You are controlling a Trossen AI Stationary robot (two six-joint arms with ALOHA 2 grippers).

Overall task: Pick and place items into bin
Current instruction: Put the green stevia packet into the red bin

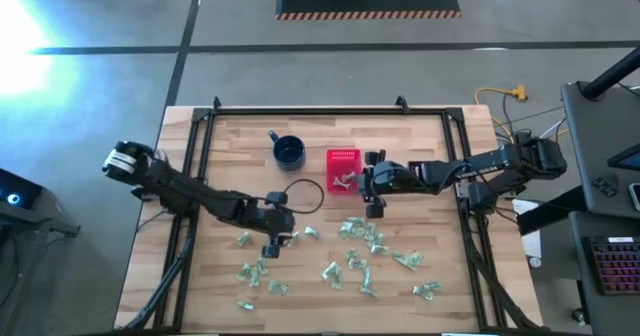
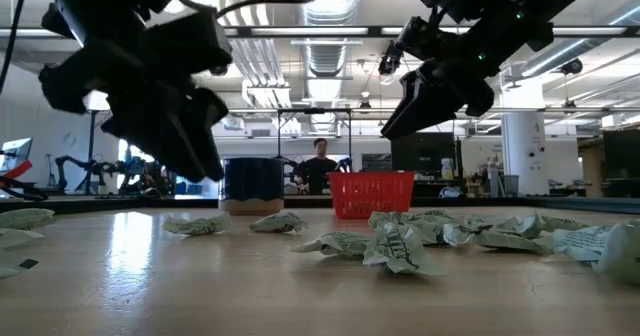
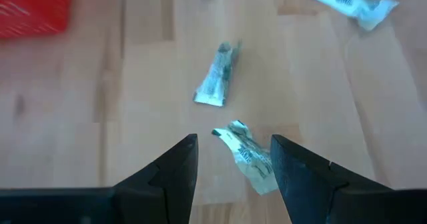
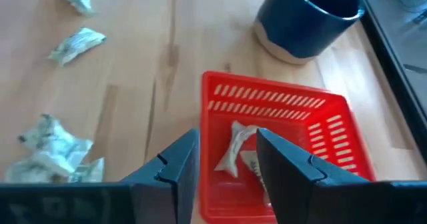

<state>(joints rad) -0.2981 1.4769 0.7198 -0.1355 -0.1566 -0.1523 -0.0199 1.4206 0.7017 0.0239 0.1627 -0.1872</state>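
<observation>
Right end effector [image 4: 227,161], fingers apart and empty, hovers at the near edge of the red basket [image 4: 327,127], which holds whitish wrappers [image 4: 233,151] beside the dark blue mug [image 4: 310,17]. Left end effector [image 3: 230,161], open, straddles one crumpled wrapper [image 3: 250,159] on the wooden surface [image 3: 80,117].

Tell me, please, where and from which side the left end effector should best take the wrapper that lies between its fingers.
Grip the wrapper across its narrow middle, coming straight down from above. It lies flat and elongated on the table, roughly along the gap of the open left end effector, so the fingers would likely close on its two long edges. It has free wood around it.
</observation>
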